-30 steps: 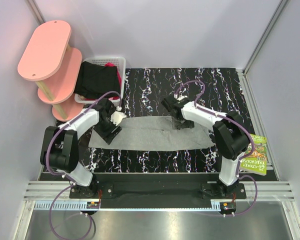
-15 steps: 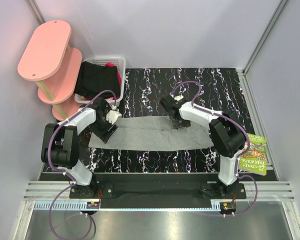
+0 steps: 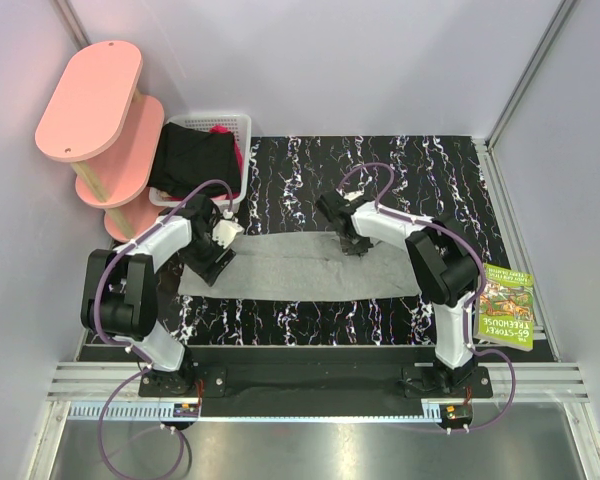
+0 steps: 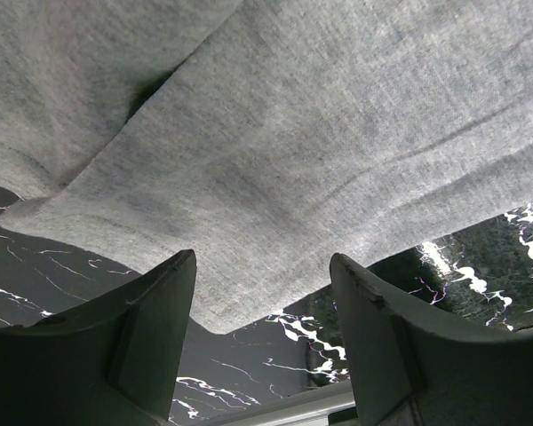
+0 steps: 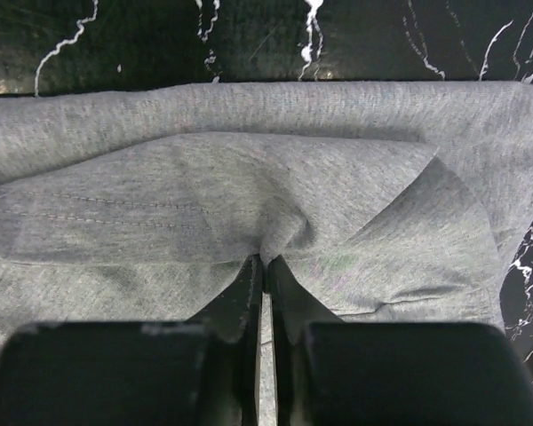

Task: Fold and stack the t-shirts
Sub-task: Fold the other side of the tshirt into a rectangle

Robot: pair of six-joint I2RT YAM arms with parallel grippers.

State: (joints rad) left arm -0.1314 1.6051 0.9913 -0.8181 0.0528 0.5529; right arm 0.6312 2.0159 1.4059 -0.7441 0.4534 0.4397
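Grey shirt (image 3: 300, 268): spread left to right across the middle of the bench (image 3: 430, 180), lying as a long flat band, with a layer doubled over along the far edge.
Right claw (image 5: 264, 262): jaws pinched almost together on a pucker of the shirt at its far edge. The cloth gathers into the tips, so this reads as a grip.
Left claw (image 4: 259, 266): jaws wide apart, low over the shirt's left end. A corner of cloth lies between the fingers, but nothing is gripped.
Black garment (image 3: 190, 160): heaped in the white basket (image 3: 242, 125) at the far left, with the magenta cloth (image 3: 220, 129) at its far side. Neither is on the bench yet.
Step in hand: judged to be taking hold for a fold of the shirt, with one side gripped and the other not.
Next move: the right claw probably draws its pinched cloth toward the far side while the left claw stays where it is. That would pull the shirt's right part away to the far side.
Watch for: the pinch may catch only the top layer, and an uneven pull would skew the fold.
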